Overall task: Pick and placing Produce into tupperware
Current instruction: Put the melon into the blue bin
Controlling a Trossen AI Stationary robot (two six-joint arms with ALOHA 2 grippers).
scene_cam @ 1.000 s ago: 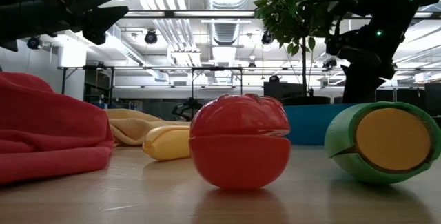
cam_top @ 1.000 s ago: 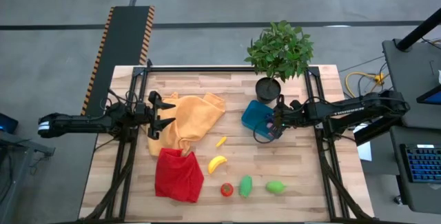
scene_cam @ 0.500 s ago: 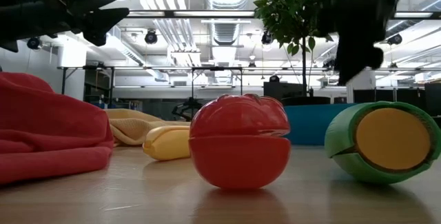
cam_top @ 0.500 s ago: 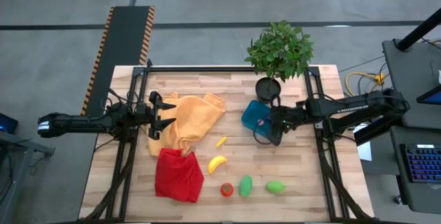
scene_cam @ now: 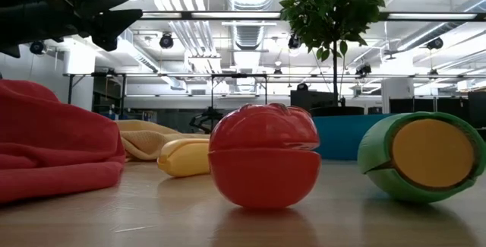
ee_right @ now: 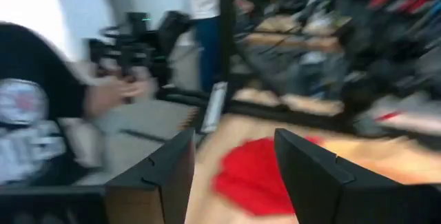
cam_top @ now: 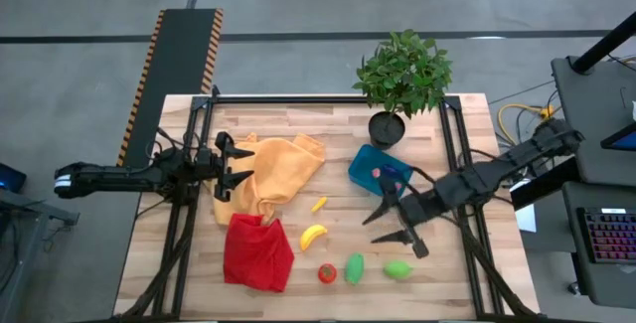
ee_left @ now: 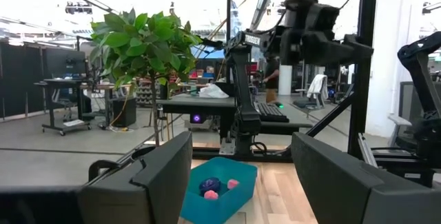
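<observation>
Table (cam_top: 298,119) | right tool (cam_top: 394,223) apart above green piece (cam_top: 397,269) | left tool (cam_top: 235,165) apart over orange cloth (cam_top: 278,169)

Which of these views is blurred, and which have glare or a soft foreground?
Right wrist view: smeared by motion blur, the red cloth only a streak. Low view: bright ceiling lights behind; the red tomato and the green piece fill the foreground, a little soft. Left wrist view: washed-out bright background, the tupperware readable. High view: even light, sharp.
</observation>
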